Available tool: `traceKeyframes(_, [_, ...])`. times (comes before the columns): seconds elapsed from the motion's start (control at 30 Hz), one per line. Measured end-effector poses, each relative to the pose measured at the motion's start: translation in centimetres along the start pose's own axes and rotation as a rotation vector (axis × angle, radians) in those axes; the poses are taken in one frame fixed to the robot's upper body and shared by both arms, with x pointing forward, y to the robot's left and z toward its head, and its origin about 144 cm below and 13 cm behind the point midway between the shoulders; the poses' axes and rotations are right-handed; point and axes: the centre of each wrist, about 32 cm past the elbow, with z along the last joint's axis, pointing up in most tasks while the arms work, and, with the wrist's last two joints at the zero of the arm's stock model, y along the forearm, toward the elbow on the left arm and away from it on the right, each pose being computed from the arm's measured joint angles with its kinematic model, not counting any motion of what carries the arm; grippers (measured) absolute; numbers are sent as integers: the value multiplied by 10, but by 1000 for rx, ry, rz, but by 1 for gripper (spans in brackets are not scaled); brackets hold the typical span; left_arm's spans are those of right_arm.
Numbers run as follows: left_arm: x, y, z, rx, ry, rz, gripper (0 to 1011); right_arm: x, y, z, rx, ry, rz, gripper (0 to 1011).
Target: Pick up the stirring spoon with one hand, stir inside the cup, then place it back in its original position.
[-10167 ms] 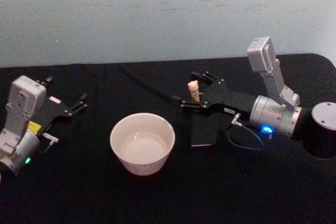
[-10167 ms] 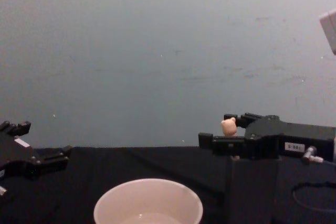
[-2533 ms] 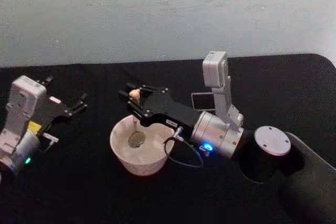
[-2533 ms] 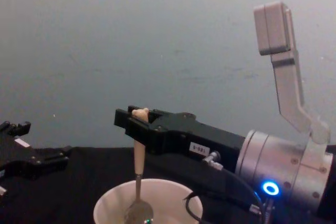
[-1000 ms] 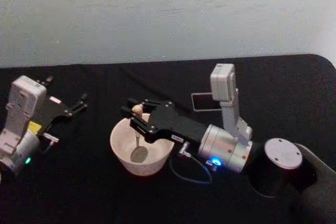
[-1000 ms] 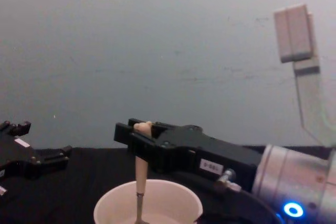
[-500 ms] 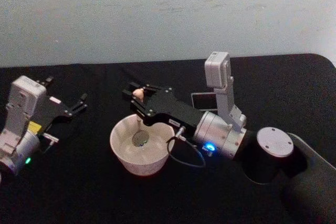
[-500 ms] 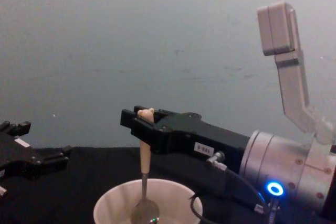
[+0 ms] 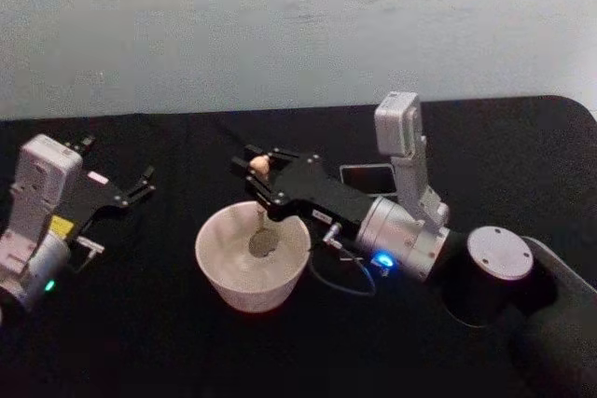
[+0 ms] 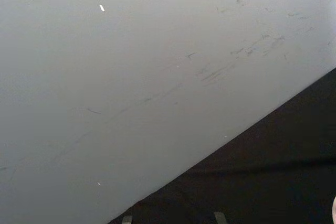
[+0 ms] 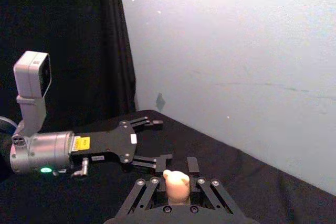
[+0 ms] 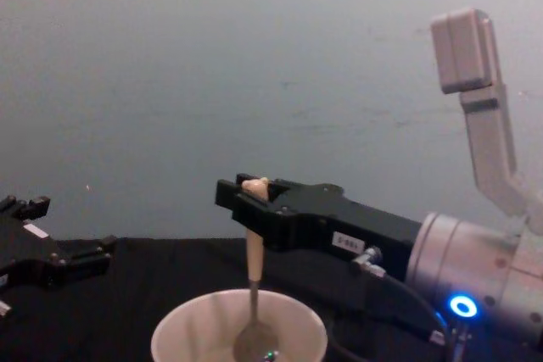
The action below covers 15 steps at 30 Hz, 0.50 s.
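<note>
Nearest the robot, the cream-white cup (image 9: 235,294) sits on the black table (image 9: 131,333), with the stirring spoon (image 12: 253,270) standing upright in it, metal bowl down inside. The right gripper (image 12: 254,189) is clamped on the beige handle just under the bear head, so the stirring step looks under way. Next, it should lift the spoon clear of the rim and carry it to the dark holder (image 9: 366,174) behind the arm. The left gripper (image 9: 142,184) rests parked at the left, fingers spread.

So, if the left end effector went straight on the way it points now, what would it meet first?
Probably nothing before the back wall: the left end effector points across the table. The cup and the right end effector gripping the stirring spoon look off that line, though depth is unclear.
</note>
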Motion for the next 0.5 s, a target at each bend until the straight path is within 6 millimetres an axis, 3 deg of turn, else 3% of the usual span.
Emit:
traceKeyframes(0.27, [0, 0, 0, 0, 0, 0, 1001, 1, -15, 2, -6, -1, -11, 228])
traceKeyframes(0.5, [0, 0, 0, 0, 0, 0, 1002, -10, -28, 2, -14, 27, 20, 228])
